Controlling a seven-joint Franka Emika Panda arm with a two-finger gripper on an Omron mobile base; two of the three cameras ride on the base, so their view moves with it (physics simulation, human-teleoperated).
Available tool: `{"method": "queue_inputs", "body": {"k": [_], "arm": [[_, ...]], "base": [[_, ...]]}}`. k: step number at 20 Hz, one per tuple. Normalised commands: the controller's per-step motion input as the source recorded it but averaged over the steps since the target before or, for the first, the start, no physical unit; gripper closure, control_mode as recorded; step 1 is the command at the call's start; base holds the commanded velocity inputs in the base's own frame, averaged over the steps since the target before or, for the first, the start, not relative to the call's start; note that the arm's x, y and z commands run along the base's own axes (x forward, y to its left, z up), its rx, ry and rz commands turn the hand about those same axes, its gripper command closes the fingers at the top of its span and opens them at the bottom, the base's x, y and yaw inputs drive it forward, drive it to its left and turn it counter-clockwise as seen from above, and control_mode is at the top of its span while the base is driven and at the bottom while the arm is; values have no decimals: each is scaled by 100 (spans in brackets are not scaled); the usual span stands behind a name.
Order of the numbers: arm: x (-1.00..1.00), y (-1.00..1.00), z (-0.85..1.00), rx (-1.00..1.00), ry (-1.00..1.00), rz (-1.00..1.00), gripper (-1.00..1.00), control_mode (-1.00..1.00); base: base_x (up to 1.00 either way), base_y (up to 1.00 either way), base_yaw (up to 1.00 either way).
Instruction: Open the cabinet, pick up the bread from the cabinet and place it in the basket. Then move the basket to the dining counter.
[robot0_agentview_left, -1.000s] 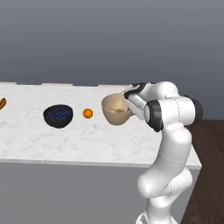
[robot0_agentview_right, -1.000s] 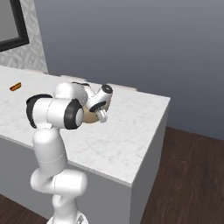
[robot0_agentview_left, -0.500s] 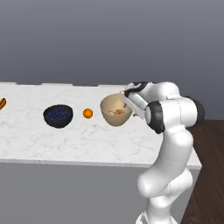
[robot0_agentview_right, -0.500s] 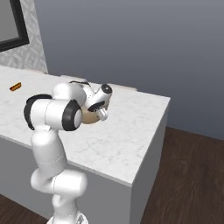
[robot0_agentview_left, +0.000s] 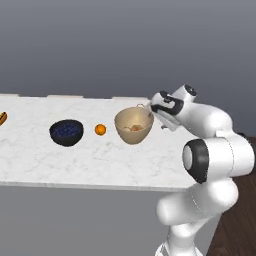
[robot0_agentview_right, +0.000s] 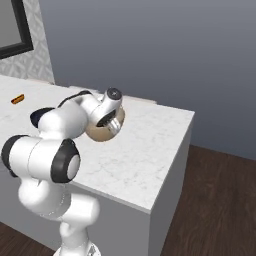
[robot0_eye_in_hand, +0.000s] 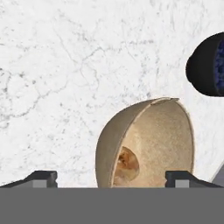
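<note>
Fingers (robot0_eye_in_hand: 111, 177) spread wide, straddling the basket's (robot0_eye_in_hand: 144, 144) rim and gripping nothing. The bread (robot0_eye_in_hand: 127, 164) sits inside, just ahead. The basket rests on the marble surface (robot0_agentview_left: 150, 160), looking delivered. Beyond: orange fruit (robot0_agentview_left: 100, 129), then dark blue bowl (robot0_agentview_left: 66, 132).

The counter top (robot0_agentview_left: 75, 160) is white marble with fine grey veins, smooth and softly matt; its front below is plain flat grey. On it, the basket (robot0_agentview_left: 133, 131) looks like light tan wood, smooth outside and faintly grainy inside. The bread (robot0_eye_in_hand: 127, 164) within it has a dull brown crust. Left of the basket, the orange fruit (robot0_agentview_left: 100, 130) is smooth, and the dark bowl (robot0_agentview_left: 66, 133) looks glossy blue-black.
</note>
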Motion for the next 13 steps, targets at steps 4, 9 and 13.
{"method": "queue_inputs", "body": {"k": [4, 9, 13], "arm": [[-100, 0, 23, 8, 0, -44, -100, -100], [-100, 0, 59, 1, 0, -25, -100, -100], [-100, 0, 57, 9, 6, -29, -100, -100]], "base": [[0, 0, 0], [0, 0, 0], [0, 0, 0]]}}
